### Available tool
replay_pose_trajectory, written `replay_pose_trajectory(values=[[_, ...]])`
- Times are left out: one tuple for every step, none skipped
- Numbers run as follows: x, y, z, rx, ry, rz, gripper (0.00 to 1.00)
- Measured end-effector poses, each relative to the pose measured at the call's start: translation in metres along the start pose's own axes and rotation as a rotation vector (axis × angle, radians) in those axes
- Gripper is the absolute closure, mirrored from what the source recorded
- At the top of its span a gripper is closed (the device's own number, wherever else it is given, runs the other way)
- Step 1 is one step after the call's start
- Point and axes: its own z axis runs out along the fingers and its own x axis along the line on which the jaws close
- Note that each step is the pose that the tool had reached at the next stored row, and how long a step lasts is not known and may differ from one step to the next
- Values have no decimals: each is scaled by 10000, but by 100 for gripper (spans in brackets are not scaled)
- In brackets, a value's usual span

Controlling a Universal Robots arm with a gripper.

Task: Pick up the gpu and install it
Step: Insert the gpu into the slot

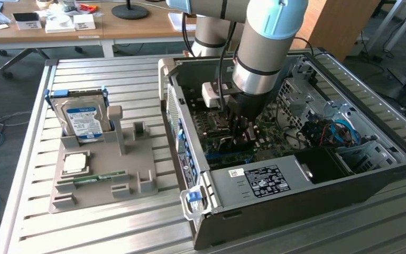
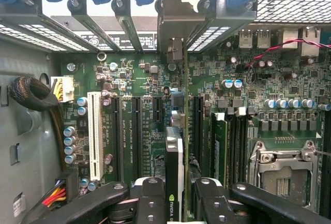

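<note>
While desks stand behind the slatted metal table point(image 1: 139, 233), the gripper point(image 2: 178, 195) clamps the gpu point(image 2: 175, 167).

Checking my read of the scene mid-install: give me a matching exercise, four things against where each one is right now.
Things:
1. gpu
2. hard drive
3. RAM stick
4. gripper

Places:
A. set on its long edge in the grey holder, in its front half
B. standing upright in the holder, outside the case
C. on edge between the fingers, above the motherboard slots
D. lowered inside the open case, over the motherboard

Pairs: 1-C, 2-B, 3-A, 4-D
</note>
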Motion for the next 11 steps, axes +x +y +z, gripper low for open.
replay_pose_trajectory(values=[[0,0,0,0,1,1,73],[0,0,0,-1,1,0,73],[0,1,0,0,1,1,73],[0,1,0,-1,1,1,73],[0,1,0,0,1,1,73],[0,1,0,-1,1,1,73],[0,1,0,-1,1,1,73],[0,1,0,-1,1,0,73],[0,1,0,-1,1,0,73],[0,3,0,0,2,1,73],[0,4,0,0,1,1,73]])
